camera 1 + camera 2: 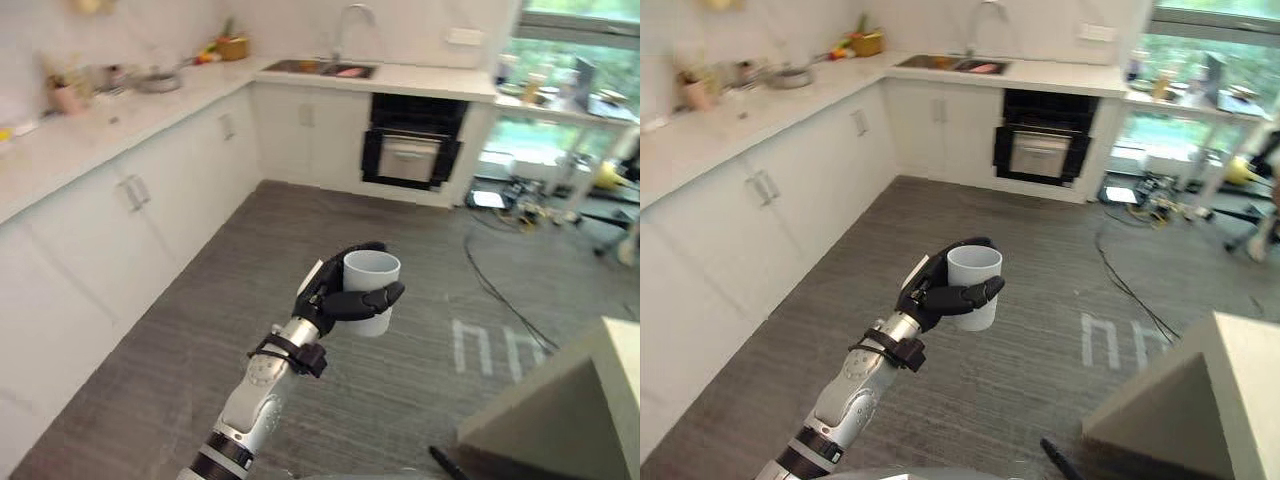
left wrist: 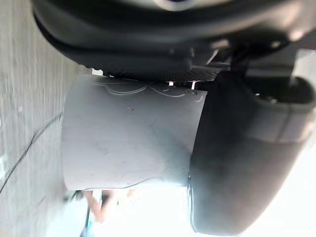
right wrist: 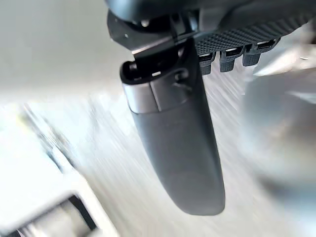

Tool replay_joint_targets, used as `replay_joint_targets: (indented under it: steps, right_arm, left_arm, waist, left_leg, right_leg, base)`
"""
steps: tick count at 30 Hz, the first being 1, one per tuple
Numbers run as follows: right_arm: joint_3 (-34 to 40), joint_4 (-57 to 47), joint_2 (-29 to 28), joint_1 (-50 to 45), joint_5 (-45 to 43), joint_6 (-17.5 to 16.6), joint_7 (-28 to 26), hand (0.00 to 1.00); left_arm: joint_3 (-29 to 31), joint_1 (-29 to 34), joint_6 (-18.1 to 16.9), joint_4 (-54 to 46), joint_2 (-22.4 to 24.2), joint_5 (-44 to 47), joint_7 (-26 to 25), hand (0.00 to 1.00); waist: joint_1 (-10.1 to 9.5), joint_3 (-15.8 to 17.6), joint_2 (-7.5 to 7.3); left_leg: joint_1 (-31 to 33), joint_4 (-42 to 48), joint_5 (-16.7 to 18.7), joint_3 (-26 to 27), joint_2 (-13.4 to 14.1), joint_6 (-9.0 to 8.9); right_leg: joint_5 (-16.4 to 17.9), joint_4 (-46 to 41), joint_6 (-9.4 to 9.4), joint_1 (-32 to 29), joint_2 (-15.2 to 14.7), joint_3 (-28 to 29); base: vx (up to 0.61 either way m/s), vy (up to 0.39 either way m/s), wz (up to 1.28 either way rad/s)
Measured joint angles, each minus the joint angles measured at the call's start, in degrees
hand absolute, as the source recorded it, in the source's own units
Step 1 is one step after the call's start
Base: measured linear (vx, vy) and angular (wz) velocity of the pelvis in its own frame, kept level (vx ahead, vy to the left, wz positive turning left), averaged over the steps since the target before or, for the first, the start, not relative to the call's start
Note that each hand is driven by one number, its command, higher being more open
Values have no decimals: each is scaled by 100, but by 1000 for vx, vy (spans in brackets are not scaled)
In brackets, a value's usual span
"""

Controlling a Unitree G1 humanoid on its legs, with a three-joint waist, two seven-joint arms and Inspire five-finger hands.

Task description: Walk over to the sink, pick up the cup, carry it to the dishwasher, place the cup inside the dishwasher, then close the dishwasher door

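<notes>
Left hand (image 1: 328,300) raised over the grey floor (image 1: 420,250), fingers and thumb curled round the cup (image 1: 372,278). Cup pale grey, upright, mouth up, empty as far as visible. Sink (image 1: 320,68) set in the far desk (image 1: 150,105), well apart from the cup; dark dishwasher (image 1: 410,150) under the desk just right of the sink. Right hand (image 3: 173,128) relaxed with thumb straight, holding nothing

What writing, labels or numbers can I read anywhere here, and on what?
None can be read.
Cup in the left hand: faint thin lines near its rim, not legible as text.
Pale marks on the floor: shapes, not readable letters.
</notes>
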State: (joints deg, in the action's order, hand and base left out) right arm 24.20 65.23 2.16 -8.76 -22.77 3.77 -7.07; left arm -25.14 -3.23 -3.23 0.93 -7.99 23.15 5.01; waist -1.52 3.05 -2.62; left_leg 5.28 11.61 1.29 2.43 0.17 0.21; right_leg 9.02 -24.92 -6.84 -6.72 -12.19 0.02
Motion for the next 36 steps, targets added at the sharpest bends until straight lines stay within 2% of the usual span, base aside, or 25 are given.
replay_joint_targets:
  steps: [1, 2, 3, 5, 6, 8, 11, 19, 29, 33, 35, 36]
  right_arm:
    - [-52, 0, -39, 16, 3, -8, 36, 100]
    - [-247, 61, 11, 56, 16, 3, 112, 100]
    - [-505, 83, 118, 99, 1, 15, 165, 100]
    - [-796, 68, 182, 153, -68, 39, 142, 100]
    - [-898, 56, 185, 184, -116, 40, 116, 100]
    - [-879, 29, 191, 204, -448, 37, 59, 100]
    - [-810, -21, 254, 180, -925, 26, -136, 100]
    - [-653, 19, 224, 51, -1166, -70, -419, 100]
    - [-649, 83, 148, -49, -1436, -259, -463, 100]
    - [-648, 92, 121, -108, -1437, -367, -480, 100]
    - [-648, 91, 95, -145, -1442, -402, -487, 100]
    - [-194, -219, -49, -437, -1485, -384, -622, 100]
  left_arm:
    - [22, 10, 0, -98, -7, -109, -65, 0]
    - [100, 85, -7, -238, 58, -676, -388, 0]
    - [226, 221, -5, -371, 88, -1264, -715, 0]
    - [426, 243, -5, -514, -49, -1822, -1061, 0]
    - [563, 238, -5, -602, -85, -2018, -1213, 0]
    - [690, 231, -5, -754, -109, -2261, -1291, 0]
    - [728, 211, -9, -1067, -168, -2397, -1345, 0]
    - [946, 218, -101, -1212, -178, -2377, -1452, 0]
    - [1015, 478, -495, -1131, -121, -2102, -1522, 0]
    - [1113, 490, -791, -768, -43, -1824, -1632, 0]
    - [1190, 489, -878, -520, 11, -1743, -1770, 0]
    - [1399, 488, -963, -232, 298, -1742, -2105, 0]
  waist:
    - [-7, 31, -124]
    - [-162, 57, -189]
    - [-278, 19, -64]
    - [-328, -15, 6]
    - [-330, -15, -21]
    - [-334, -14, -39]
    - [-345, -27, -46]
    - [-301, -208, -43]
    - [-89, -406, -42]
    - [-28, -510, -19]
    - [86, -545, -13]
    - [254, -557, 187]
  left_leg:
    - [70, 99, -1, 65, -27, -37]
    - [227, 302, 65, 106, 10, -174]
    - [476, 528, 172, 122, 265, -261]
    - [594, 557, 153, 280, 614, -365]
    - [584, 465, 92, 289, 727, -455]
    - [510, 302, 6, 242, 758, -578]
    - [332, 137, -39, 259, 726, -612]
    - [-157, -385, -128, 566, 723, -639]
    - [-584, -795, -191, 1114, 721, -650]
    - [-779, -1025, -259, 1248, 706, -666]
    - [-917, -1233, -349, 1320, 691, -674]
    - [-1042, -1434, -349, 1549, 705, -684]
  right_leg:
    - [-369, 301, 13, 0, -30, -32]
    - [-199, 539, -147, 72, -98, -220]
    - [-253, 850, -38, 118, 95, -335]
    - [-330, 1098, 78, 157, 342, -489]
    - [-370, 1208, 139, 213, 442, -565]
    - [-388, 1319, 166, 295, 486, -649]
    - [-388, 1405, 165, 437, 472, -665]
    - [-444, 1690, 195, 686, 485, -441]
    - [-691, 2098, 142, 803, 509, 34]
    - [-709, 2179, 136, 827, 522, 148]
    - [-723, 2232, 135, 877, 536, 190]
    - [-796, 2248, 116, 798, 577, 393]
  base:
    - [95, -294, 134]
    - [115, -295, 61]
    - [110, -269, 34]
    - [82, -216, 10]
    - [86, -215, 10]
    - [114, -155, 11]
    - [116, -51, 5]
    - [9, -8, -16]
    - [12, 16, -26]
    - [30, 2, -16]
    - [19, -3, -10]
    - [-8, 0, -3]
